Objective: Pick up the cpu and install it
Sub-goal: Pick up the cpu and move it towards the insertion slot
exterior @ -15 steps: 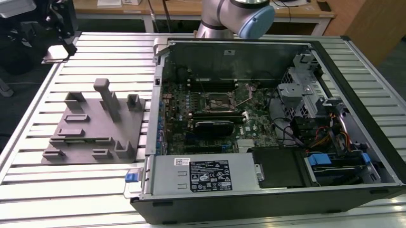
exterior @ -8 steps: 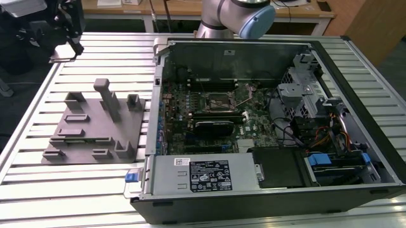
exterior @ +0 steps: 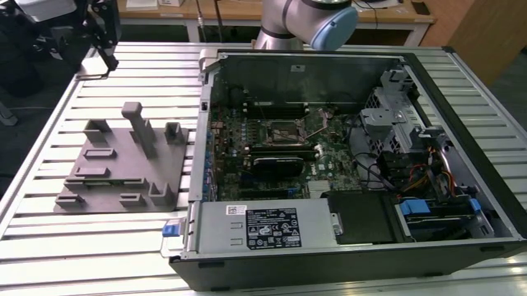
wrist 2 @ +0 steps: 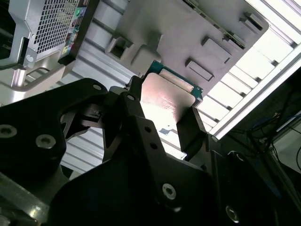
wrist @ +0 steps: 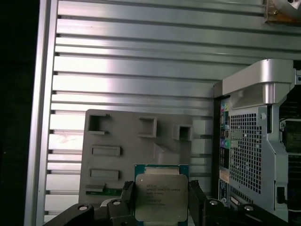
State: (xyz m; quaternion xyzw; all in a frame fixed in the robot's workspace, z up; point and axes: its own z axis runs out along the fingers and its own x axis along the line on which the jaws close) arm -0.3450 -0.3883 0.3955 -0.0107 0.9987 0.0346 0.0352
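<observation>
The cpu (wrist: 161, 197), a flat square chip with a silver-grey metal top and a thin green rim, sits between my gripper's (wrist: 161, 202) two black fingers (wrist: 127, 192), held by opposite edges. In the second wrist view the cpu (wrist 2: 167, 94) shows its shiny face, and my gripper (wrist 2: 164, 117) is shut on it. It hangs in the air above the grey plastic fixture (wrist: 136, 141), not touching it. The dark metal-framed socket (exterior: 284, 131) lies on the motherboard inside the open computer case (exterior: 346, 154), with nothing over it.
The grey fixture (exterior: 123, 166) with upright blocks lies on the slatted metal table (exterior: 49, 246), to the exterior view's left of the case. The arm's base (exterior: 284, 24) stands behind the case. Power supply (exterior: 263, 225), drive cage (exterior: 395, 117) and cables crowd the case interior.
</observation>
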